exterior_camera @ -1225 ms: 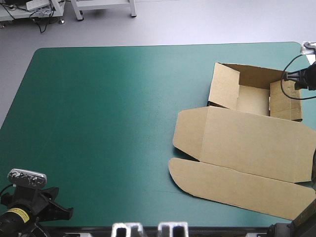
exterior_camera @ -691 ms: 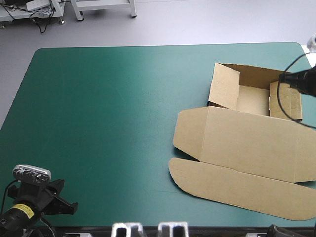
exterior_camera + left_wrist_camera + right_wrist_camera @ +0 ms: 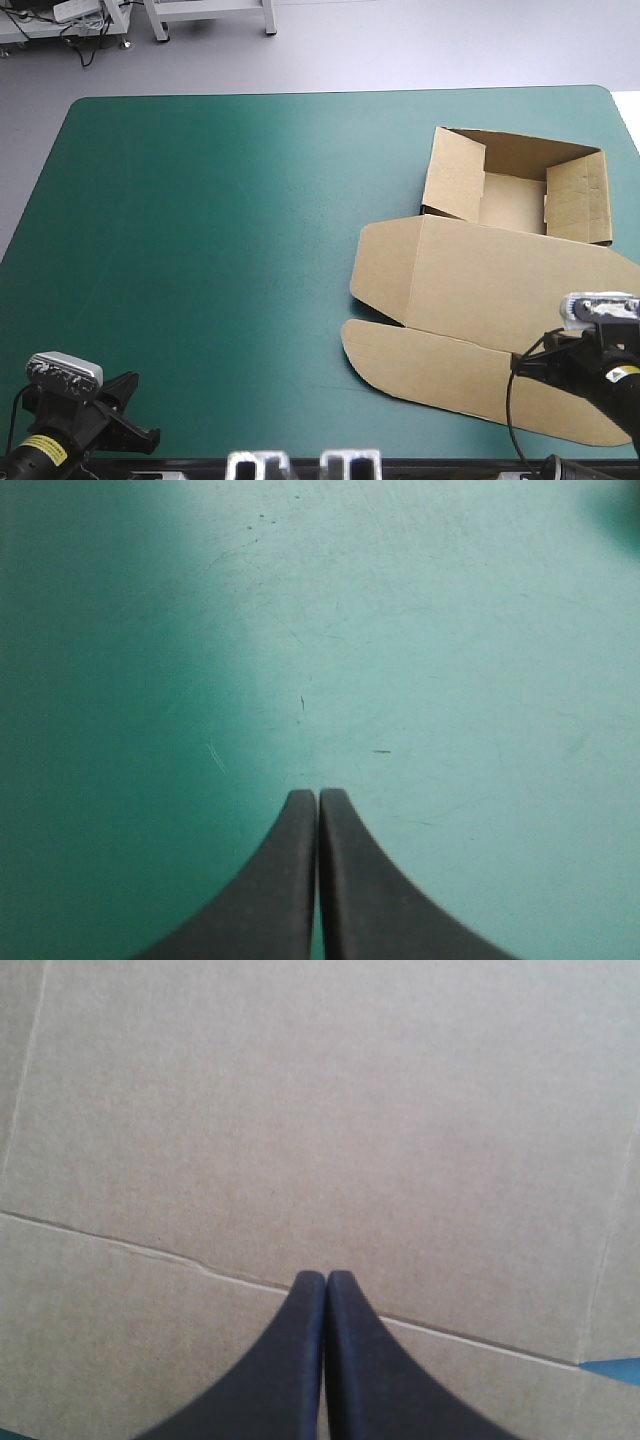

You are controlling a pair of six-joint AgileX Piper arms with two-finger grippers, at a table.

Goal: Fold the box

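The box (image 3: 500, 280) sits at the table's 3 o'clock side, walls raised at its far end, lid (image 3: 330, 1110) flat toward 6. The right gripper (image 3: 325, 1276), pinched together and empty, hovers over the lid's crease, still moving. The left gripper (image 3: 318, 793), likewise closed, idles at 7 o'clock over bare teal-green cover (image 3: 220, 250). Earlier the right gripper was by the 2 o'clock wall.

One brown box (image 3: 500, 290), one teal-green table (image 3: 220, 220), and two tools: the left tool (image 3: 318, 795) and the right tool (image 3: 326, 1277).

Right gripper (image 3: 325, 1278) pinched together above box (image 3: 320, 1110) panel; contact unclear.
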